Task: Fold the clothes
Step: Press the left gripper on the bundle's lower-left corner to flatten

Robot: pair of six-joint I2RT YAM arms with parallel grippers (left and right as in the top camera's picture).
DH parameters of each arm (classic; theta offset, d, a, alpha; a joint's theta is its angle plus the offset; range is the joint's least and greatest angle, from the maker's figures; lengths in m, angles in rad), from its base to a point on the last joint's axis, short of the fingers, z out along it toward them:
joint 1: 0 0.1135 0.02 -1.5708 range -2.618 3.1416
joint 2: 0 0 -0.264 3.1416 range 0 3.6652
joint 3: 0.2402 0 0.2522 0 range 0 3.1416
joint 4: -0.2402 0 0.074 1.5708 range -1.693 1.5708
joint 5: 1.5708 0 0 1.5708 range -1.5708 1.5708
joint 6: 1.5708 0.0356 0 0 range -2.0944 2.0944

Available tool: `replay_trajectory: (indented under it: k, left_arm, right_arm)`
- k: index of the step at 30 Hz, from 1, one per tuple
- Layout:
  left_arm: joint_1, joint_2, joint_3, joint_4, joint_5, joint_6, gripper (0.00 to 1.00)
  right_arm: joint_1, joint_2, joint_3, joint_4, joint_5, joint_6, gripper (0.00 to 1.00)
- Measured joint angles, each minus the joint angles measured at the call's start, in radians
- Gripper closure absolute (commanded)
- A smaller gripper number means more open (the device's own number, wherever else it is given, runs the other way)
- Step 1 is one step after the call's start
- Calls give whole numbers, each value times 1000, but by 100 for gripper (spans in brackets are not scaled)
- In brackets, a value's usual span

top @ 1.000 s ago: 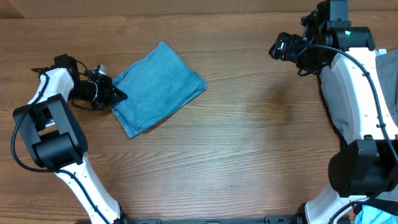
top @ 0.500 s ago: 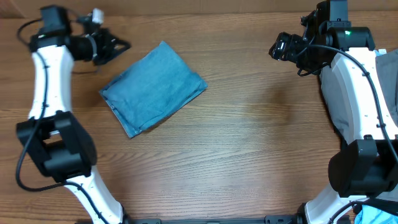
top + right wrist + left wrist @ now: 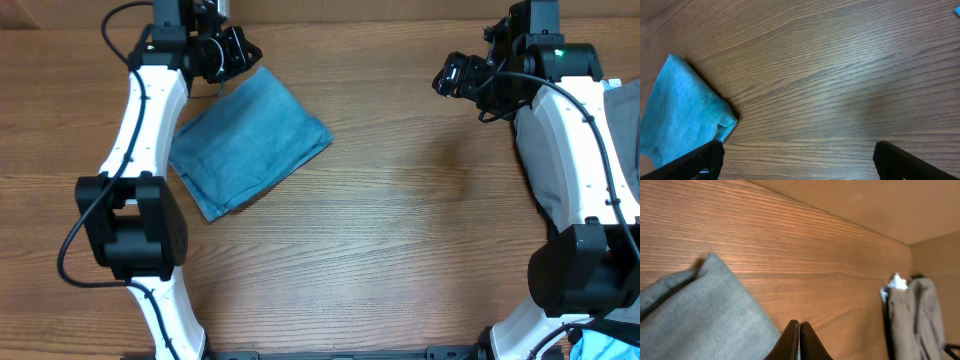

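Observation:
The folded light-blue jeans [image 3: 250, 142] lie as a flat packet on the left half of the wooden table. My left gripper [image 3: 255, 51] is shut and empty, just behind the packet's back corner. In the left wrist view its closed fingertips [image 3: 799, 330] hover beside the folded jeans [image 3: 695, 315]. My right gripper [image 3: 446, 78] is open and empty over bare wood at the back right. In the right wrist view its spread fingers [image 3: 797, 157] frame the table, with the jeans [image 3: 680, 110] at the left. Grey trousers [image 3: 627, 150] lie at the right edge, behind the right arm.
A bright-blue garment [image 3: 592, 346] shows at the bottom right corner by the right arm's base. The grey trousers [image 3: 912, 315] also show far off in the left wrist view. A tan wall [image 3: 865, 205] runs along the table's back edge.
My left arm has swung from the jeans' left edge up and to the right, to their back corner. The jeans' left edge shifted slightly. The right arm has not moved.

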State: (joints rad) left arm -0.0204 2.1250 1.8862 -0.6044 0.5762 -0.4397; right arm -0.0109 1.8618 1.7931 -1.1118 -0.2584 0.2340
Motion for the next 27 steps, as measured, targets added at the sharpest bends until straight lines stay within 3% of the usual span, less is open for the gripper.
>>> replay_trajectory:
  k: [6,11,17,27]
  left_arm:
    - [-5,147,0,14,-43,-53,96]
    - [-3,312,0,24,34,-68,96]
    - [15,315,11,18,152,-66,96]
    - [-27,233,188,-2,417,-78,95]
  right_arm:
    - [0,0,0,0,0,0,0]
    - [0,0,0,0,0,0,0]
    - [0,0,0,0,0,0,0]
    - [0,0,0,0,0,0,0]
